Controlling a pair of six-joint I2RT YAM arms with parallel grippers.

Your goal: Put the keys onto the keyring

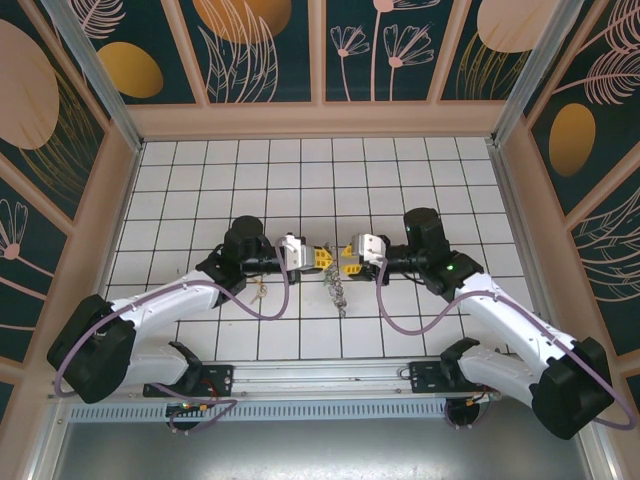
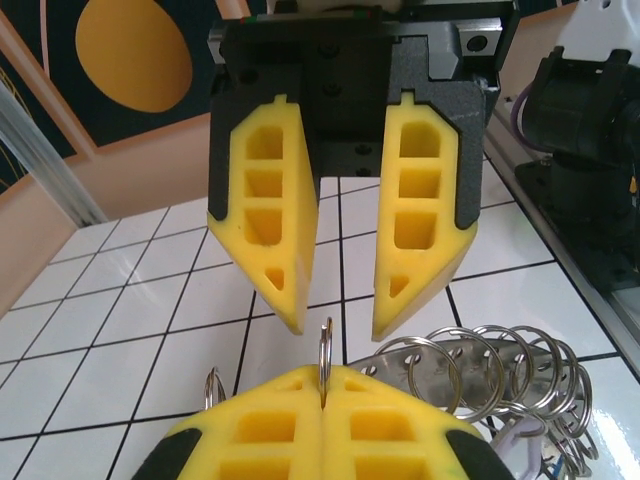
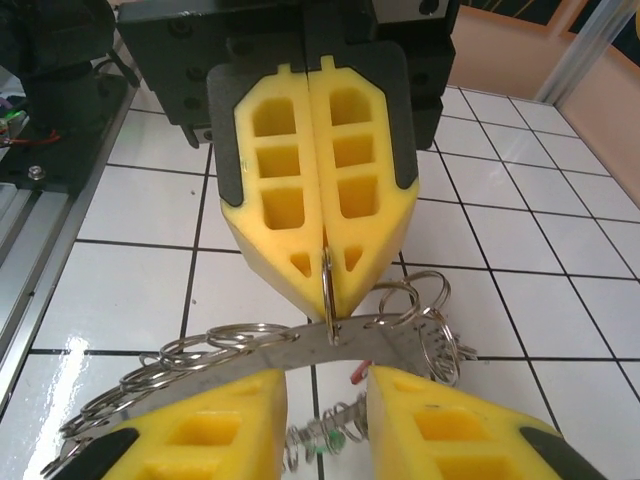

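Top external: left gripper [image 1: 326, 258] and right gripper [image 1: 347, 266] nose to nose over white tiled desk [image 1: 200, 180]; silvery chain-like metal keyring [image 1: 338, 292] trails beneath. Left wrist: left gripper clamped tight on one thin upright loop [image 2: 324, 345]. Right wrist: right gripper jaws apart, empty. Recommended: hold loop steady, upright.

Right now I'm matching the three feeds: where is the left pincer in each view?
Top external: left pincer at picture centre, pointing right.
Left wrist: bottom centre, shut.
Right wrist: upper centre, pointing down.
Shared landmark: the keyring of steel loops it pinches.
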